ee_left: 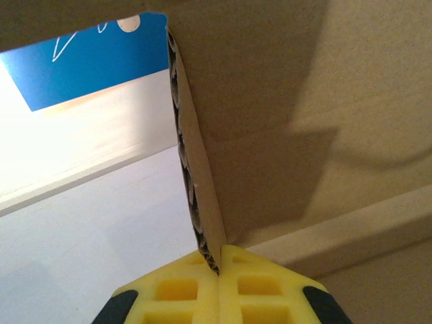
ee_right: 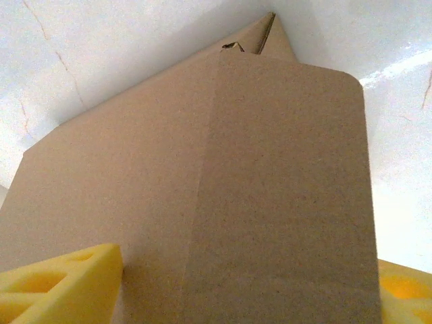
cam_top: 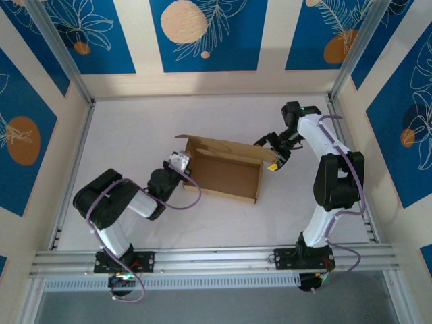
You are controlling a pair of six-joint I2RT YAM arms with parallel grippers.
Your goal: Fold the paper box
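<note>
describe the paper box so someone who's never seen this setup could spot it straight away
Look at the white table inside the blue patterned walls. Near its middle lies the paper box, a shallow tray with raised walls. It is the only brown cardboard thing there, its left end pinched by the left tool.

— What's underneath it all?
— A white tabletop [cam_top: 128, 128], with an aluminium rail [cam_top: 216, 257] along its near edge.
— And around it?
— Blue wall panels [cam_top: 202, 34] printed with white leaves and orange discs, cream strips between them, on the far, left and right sides. Slanting metal posts [cam_top: 63, 57] stand at the far corners.
</note>
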